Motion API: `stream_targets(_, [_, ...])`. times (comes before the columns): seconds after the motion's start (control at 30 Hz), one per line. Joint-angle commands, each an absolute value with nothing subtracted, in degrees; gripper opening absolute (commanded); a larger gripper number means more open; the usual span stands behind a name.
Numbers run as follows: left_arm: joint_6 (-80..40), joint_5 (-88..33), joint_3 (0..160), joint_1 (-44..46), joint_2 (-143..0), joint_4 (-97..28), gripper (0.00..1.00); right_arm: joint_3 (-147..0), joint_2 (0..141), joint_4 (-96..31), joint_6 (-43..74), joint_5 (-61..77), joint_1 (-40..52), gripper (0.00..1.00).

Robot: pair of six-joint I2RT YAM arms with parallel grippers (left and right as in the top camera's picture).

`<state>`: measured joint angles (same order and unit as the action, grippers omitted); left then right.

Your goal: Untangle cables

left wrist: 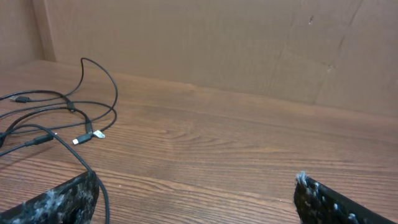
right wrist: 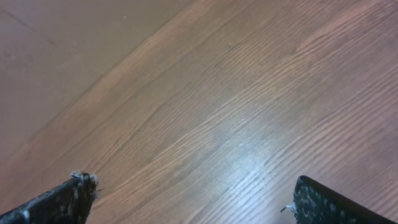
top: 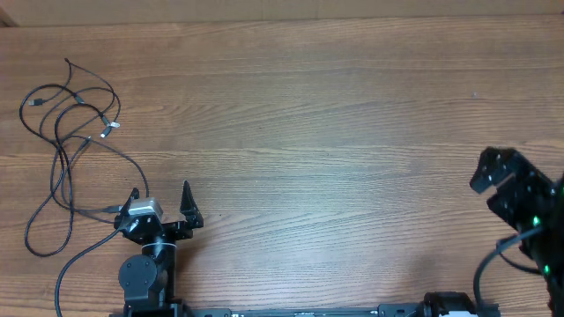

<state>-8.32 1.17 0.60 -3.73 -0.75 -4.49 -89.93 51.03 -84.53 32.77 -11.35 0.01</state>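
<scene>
On wooden table (top: 335,132), tangled cables (top: 60,154), beside left fingers (top: 188,207)

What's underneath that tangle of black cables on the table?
Only the bare wooden table shows through the loops of the cables. Where cords cross, the lower strands are covered, and one cord passes out of sight at the left claw.

Camera placement
Overhead faces straight down on brown wood-grain desk (top: 352,114); wrist views low, close; left shares thin black cables (top: 107,129).
</scene>
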Motion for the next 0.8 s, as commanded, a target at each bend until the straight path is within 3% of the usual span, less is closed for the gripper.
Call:
stream_targets(0.0, [-6.8, 1.9, 0.3, -3.4, -0.3, -4.3, 1.0, -90.0, 47.7, -85.3, 32.5, -12.0, -0.1, 1.0])
stream_targets(0.43, [-6.8, 1.9, 0.3, -3.4, -0.3, -4.3, 0.99, -90.0, 36.0, -86.3, 32.5, -12.0, -0.1, 1.0])
stream_targets(0.77, [-6.8, 1.9, 0.3, -3.4, -0.3, -4.3, 0.99, -90.0, 33.0, -96.6, 32.5, -12.0, -0.1, 1.0])
